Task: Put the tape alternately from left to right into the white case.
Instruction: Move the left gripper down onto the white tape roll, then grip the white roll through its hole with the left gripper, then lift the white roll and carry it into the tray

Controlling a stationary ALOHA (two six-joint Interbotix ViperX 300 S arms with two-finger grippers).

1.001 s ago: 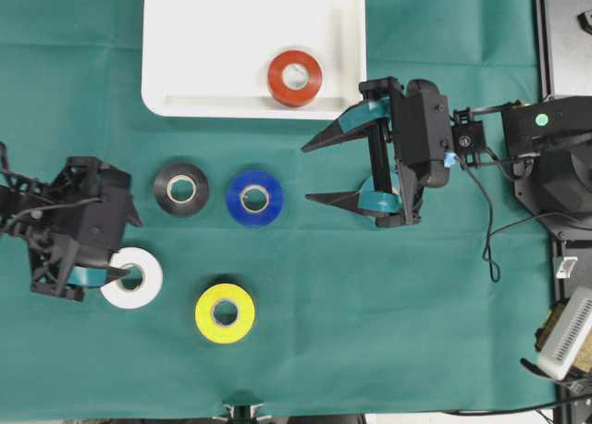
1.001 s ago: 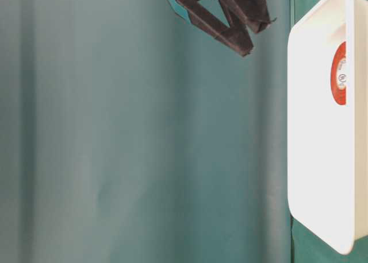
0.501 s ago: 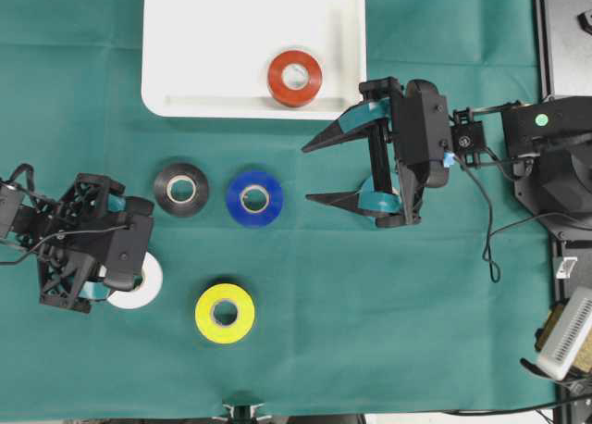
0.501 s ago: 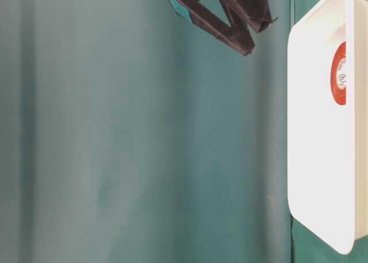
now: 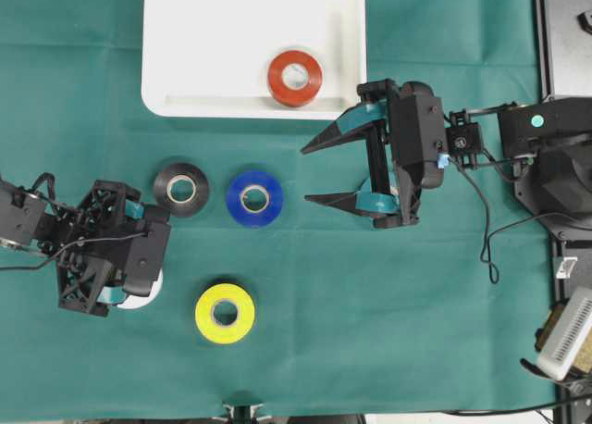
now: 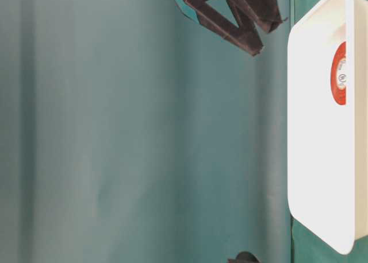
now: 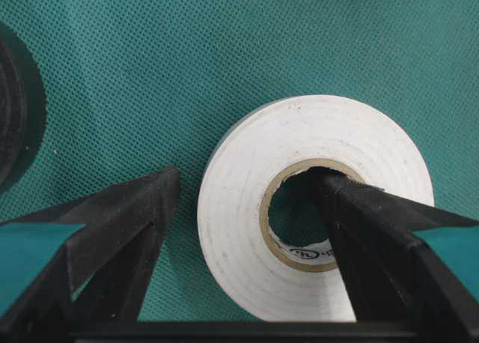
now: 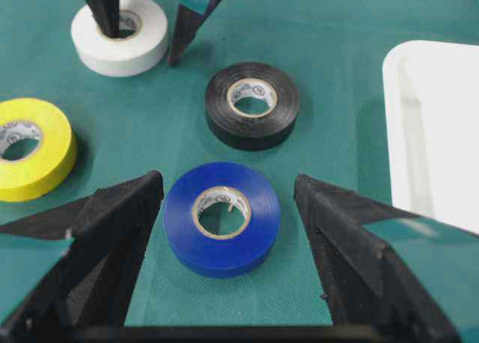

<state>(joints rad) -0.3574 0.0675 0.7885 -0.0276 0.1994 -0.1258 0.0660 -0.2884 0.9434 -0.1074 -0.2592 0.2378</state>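
White tape roll [image 7: 314,208] – L gripper [image 7: 247,208] straddles its wall, one finger in core.

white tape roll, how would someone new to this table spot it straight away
Start at the white case at the cloth's top edge and go down past the black roll to the left gripper. The white roll lies there, one finger in its core, the only white one.

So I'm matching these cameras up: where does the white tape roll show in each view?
Overhead: white tape roll, lower left, mostly hidden under the left gripper.
Table-level: not in it.
Left wrist: centre, one finger in its core.
Right wrist: top left.
Shared landmark: the neighbouring black tape roll.
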